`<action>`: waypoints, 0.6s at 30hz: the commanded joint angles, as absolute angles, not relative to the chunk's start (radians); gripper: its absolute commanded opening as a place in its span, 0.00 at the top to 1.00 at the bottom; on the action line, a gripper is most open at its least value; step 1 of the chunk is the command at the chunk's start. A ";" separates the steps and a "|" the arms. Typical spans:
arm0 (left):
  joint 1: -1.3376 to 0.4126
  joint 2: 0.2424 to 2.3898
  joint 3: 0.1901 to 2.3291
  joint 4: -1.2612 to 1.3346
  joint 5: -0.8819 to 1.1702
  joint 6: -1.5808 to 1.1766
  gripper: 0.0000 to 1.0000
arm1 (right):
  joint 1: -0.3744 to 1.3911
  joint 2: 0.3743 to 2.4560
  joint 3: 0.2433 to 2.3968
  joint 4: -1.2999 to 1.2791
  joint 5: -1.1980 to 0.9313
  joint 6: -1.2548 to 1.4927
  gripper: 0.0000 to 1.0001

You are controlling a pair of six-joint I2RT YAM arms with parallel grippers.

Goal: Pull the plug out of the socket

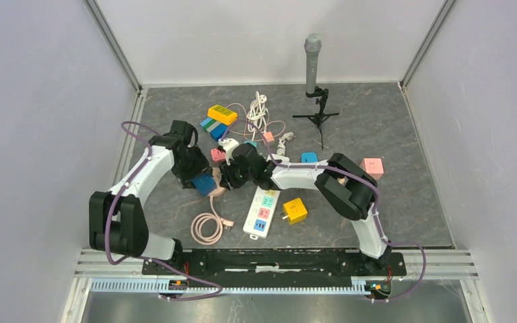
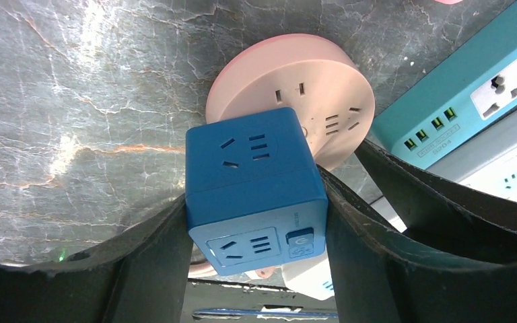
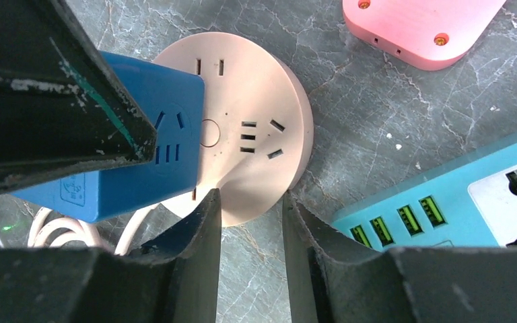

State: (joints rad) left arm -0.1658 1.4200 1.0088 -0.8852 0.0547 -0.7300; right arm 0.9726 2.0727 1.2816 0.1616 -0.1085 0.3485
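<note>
Blue plug cube [image 1: 204, 183] sits left of centre on the grey marble table [image 1: 390, 134] when seen from above, with my left claw [image 1: 198, 176] on it and my right claw [image 1: 232, 176] just beside, the two nearly meeting; a white power strip [image 1: 261, 212] and a coiled pink cable [image 1: 207, 227] lie nearer my bases. At my left wrist the picture is plain: the cube [image 2: 252, 188] is clamped between my two black fingers [image 2: 155, 262], one pressed to each side of it, so that claw [image 2: 252, 229] is closed on it. Its far end lies over the round pink socket [image 2: 309, 87], and a teal power strip [image 2: 471, 101] sits to the right. At my right wrist the round socket [image 3: 256, 128] lies flat on the marble with the cube [image 3: 141, 175] over its left part (my other claw's finger covers the cube's top). My right claw [image 3: 250, 215] has its tips a narrow gap apart at the socket's near rim; I cannot tell whether they pinch it. A pink block [image 3: 421, 27] lies beyond.
</note>
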 commanded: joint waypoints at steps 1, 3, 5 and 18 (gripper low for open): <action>-0.227 1.364 1.055 -0.836 0.067 -0.682 0.64 | 0.972 2.202 1.307 -0.127 -0.100 0.306 0.69; -0.248 1.378 1.044 -0.836 0.033 -0.713 0.64 | 0.971 2.219 1.339 -0.149 -0.121 0.312 0.71; -0.264 1.385 1.035 -0.835 0.004 -0.735 0.65 | 0.971 2.230 1.355 -0.160 -0.131 0.318 0.72; -0.167 1.438 1.107 -0.846 0.326 -0.629 0.66 | 0.966 2.227 1.315 -0.158 -0.131 0.318 0.73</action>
